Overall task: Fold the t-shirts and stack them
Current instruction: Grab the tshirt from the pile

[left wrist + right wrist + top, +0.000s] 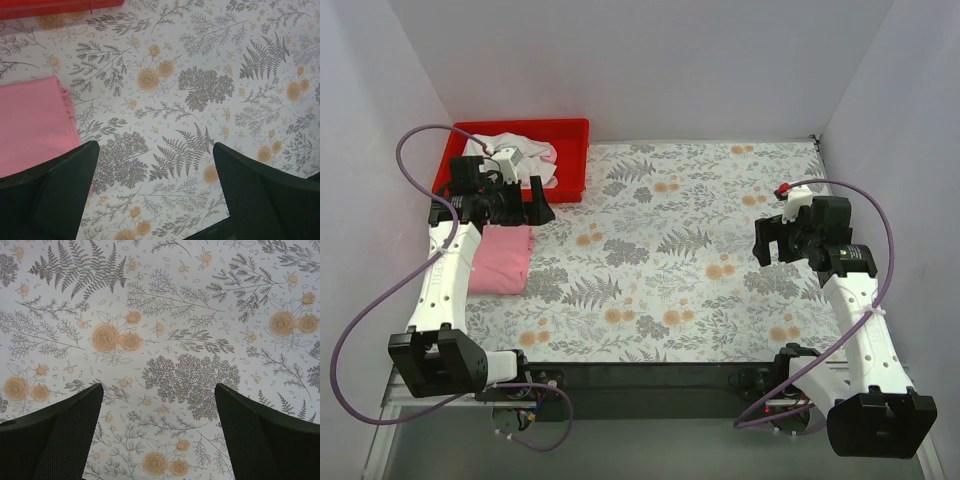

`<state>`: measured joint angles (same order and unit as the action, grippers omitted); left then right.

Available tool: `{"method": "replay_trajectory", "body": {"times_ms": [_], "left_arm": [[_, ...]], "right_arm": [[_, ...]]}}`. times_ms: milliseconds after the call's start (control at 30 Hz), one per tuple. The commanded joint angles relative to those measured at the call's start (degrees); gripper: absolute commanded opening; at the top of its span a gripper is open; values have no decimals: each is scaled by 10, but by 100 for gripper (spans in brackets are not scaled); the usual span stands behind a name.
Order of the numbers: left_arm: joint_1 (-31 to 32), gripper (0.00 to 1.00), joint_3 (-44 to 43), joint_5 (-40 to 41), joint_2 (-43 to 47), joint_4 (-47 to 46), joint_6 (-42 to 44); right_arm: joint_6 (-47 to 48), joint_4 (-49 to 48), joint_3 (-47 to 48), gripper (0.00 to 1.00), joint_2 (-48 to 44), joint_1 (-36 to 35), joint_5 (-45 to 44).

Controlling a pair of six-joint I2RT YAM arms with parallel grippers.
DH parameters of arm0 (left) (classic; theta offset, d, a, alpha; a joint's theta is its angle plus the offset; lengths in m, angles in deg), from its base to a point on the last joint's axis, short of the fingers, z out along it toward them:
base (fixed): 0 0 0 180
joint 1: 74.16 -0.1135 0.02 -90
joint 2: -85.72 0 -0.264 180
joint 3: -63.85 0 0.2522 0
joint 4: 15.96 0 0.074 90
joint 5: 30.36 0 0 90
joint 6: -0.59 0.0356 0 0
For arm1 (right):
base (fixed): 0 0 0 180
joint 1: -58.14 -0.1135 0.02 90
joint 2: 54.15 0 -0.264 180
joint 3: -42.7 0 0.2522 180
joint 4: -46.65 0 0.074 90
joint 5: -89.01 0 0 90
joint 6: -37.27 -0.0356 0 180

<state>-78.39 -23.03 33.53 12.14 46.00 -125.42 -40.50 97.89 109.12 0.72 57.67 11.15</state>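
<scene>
On the left side of the flowered table (670,250) lies a folded pink t-shirt (502,260), flat, in a neat rectangle. It looks slightly longer from the near edge toward the back than it is across, so its long axis runs roughly toward the red bin (575,160) behind it. Which end holds the collar cannot be told from the fold. In the left wrist view the shirt (30,125) fills the left part of the picture, with its layered edge facing right, toward the middle of the table.

The red bin sits in the far left corner and holds a crumpled white shirt (510,150) with a bit of pink cloth (550,154) at its right side. These lie in a heap with no clear direction.

The left gripper (512,208) hangs above the far end of the pink shirt, between it and the bin. Its fingers (60,195) are spread wide with nothing between them, and only bare tablecloth shows in the gap. One finger overlaps the shirt's near right corner in the wrist view; it does not touch the cloth.

The right gripper (778,245) hovers over the right side of the table, well apart from both shirts. Its fingers (260,430) are likewise spread and hold nothing, with the printed cloth below them.
</scene>
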Motion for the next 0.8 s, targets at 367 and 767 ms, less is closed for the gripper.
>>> {"method": "replay_trajectory", "body": {"times_ms": [367,767], "left_arm": [[-3,98,-250,204,-211,-85,-86],[-34,98,-507,252,-494,-184,-93]], "right_arm": [[-13,-21,-7,98,-5,-1,21],[-10,-14,-25,98,2,40,84]]}}
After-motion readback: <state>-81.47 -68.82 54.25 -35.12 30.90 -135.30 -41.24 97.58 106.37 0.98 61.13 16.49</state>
